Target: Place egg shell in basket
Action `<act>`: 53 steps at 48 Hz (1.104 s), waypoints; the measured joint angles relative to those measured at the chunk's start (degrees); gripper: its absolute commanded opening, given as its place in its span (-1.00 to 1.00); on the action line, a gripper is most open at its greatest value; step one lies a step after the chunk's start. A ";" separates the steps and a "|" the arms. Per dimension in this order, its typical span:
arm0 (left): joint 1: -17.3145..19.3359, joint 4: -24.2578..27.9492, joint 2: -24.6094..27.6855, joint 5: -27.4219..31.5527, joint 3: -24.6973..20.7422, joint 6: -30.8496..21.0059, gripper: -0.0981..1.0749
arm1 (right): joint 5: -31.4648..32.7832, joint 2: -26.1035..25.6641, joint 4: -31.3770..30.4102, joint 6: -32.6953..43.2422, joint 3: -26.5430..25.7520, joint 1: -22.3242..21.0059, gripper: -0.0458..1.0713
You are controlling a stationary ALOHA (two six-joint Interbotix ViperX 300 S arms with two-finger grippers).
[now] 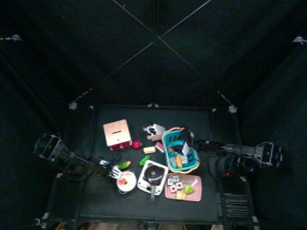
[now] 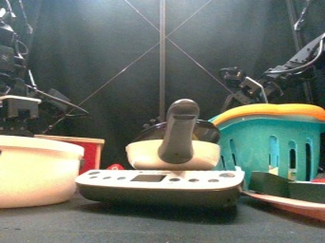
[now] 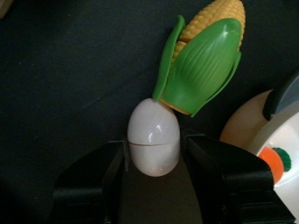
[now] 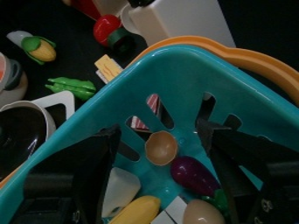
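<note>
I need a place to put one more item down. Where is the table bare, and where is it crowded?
Bare: the table's far strip behind the pink box and basket, plus the left side beside the box. Crowded: the front middle, from the toy stove to the basket.

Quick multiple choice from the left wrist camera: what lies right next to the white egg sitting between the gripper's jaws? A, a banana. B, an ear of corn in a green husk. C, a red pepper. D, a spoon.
B: the left wrist view shows the white egg with the ear of corn, yellow kernels in a green husk, lying right beside it.

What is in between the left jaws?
A white egg sits between them, its tip touching the toy corn, as the left wrist view shows.
</note>
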 measured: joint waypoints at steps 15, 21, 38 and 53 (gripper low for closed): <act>-0.53 1.67 -8.35 3.34 -0.62 0.18 0.37 | 0.00 0.00 0.09 0.00 -0.09 0.44 0.87; -1.14 2.64 -10.90 3.87 -0.70 0.09 0.37 | 0.00 0.00 0.09 0.00 -0.18 0.44 0.87; -1.23 2.99 -11.87 4.66 -0.62 0.18 0.37 | 0.00 0.00 0.00 0.09 -0.26 0.88 0.87; -1.23 3.52 -11.95 4.66 -0.44 0.44 0.37 | 0.00 0.00 0.18 0.09 -0.26 1.41 0.87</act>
